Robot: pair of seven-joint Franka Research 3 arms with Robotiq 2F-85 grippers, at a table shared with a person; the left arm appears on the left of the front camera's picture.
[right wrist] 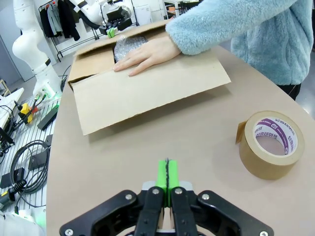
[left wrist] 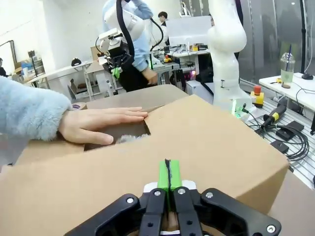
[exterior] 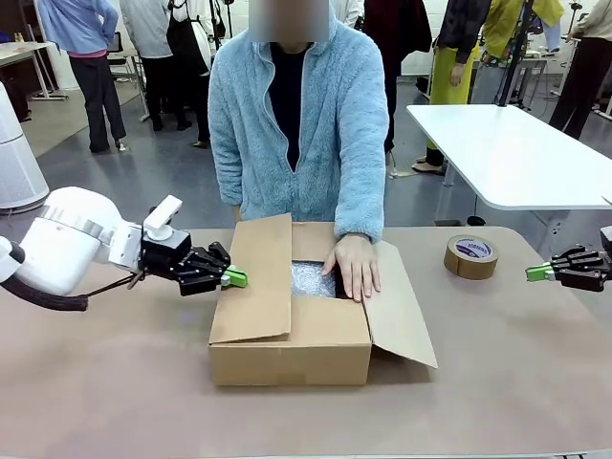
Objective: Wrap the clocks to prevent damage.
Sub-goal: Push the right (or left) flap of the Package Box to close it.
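The clocks show as a whitish bubble-wrap bundle lying inside the open brown cardboard box. A person's hand rests flat on the box's right flap, partly over the bundle. My left gripper is shut and empty, its green tips against the outside of the raised left flap. My right gripper is shut and empty, hovering low over the table at the far right, apart from the box.
A brown tape roll lies on the table between the box and the right gripper. The person in a light blue fleece stands at the far edge. A white table is behind on the right.
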